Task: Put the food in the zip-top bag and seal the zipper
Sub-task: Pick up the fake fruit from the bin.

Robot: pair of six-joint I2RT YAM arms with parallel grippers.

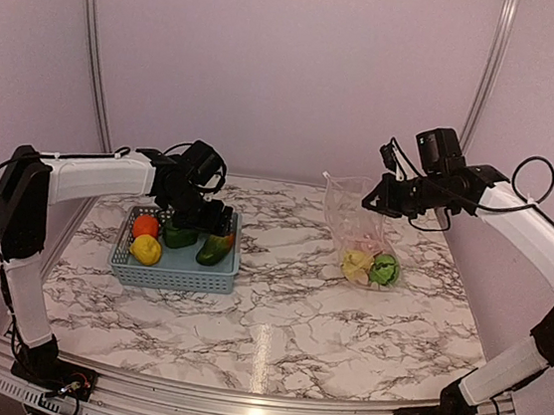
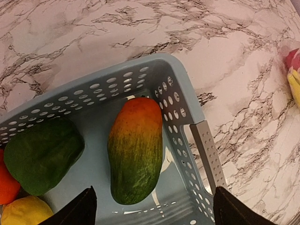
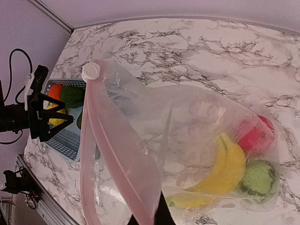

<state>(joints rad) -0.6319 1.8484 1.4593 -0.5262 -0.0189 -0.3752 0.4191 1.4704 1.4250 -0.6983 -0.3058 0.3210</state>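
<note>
A green-orange mango (image 2: 136,150) lies in the grey-blue basket (image 2: 178,93) beside a green pepper (image 2: 42,154), an orange (image 1: 146,226) and a lemon (image 1: 146,250). My left gripper (image 2: 157,213) hangs open just above the mango, one finger on each side of it, touching nothing. To the right, the zip-top bag (image 1: 355,226) is held upright by my right gripper (image 3: 154,218), which is shut on the pinkish zipper (image 3: 112,154) at the mouth. The mouth gapes open. At the bag's bottom lie a banana (image 3: 229,168), a red apple (image 3: 255,136) and a green melon (image 3: 258,178).
The basket (image 1: 174,276) stands at the left of the marble table (image 1: 284,319), and the bag's bottom rests on the table at the right. A metal rail (image 1: 245,404) runs along the near edge. Purple walls close the back and sides.
</note>
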